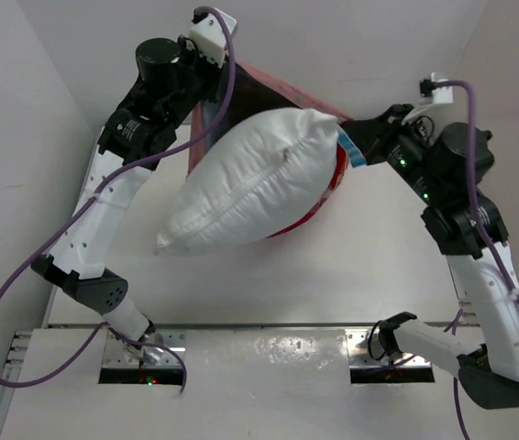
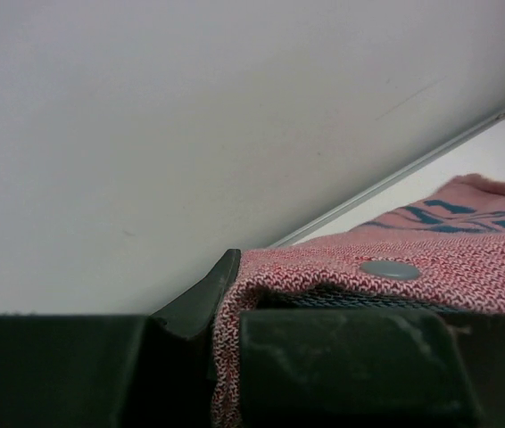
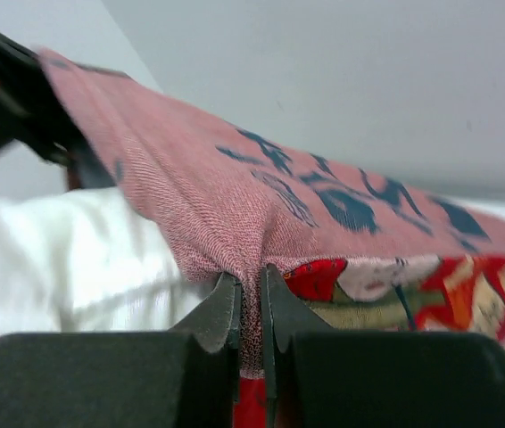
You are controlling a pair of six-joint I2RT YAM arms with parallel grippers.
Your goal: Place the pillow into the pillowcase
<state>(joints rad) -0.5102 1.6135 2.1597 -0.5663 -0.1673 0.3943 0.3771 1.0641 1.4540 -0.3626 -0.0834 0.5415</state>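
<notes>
puffy white pillow [image 1: 250,179] juts from the red pillowcase [image 1: 282,92]; left claw [image 2: 226,299] and right claw [image 3: 251,299] each clamp its hem.

My table [image 1: 360,266] is white and flat. White walls [image 1: 21,137] stand close around it. A thin metal strip [image 2: 386,183] runs along its edge by the wall. At the near edge sit my left arm's base [image 1: 145,348] and my right arm's base [image 1: 390,353], bolted down. The pillow [image 1: 250,183] is held high over the table. I cannot tell if its bottom corner touches the table.
</notes>
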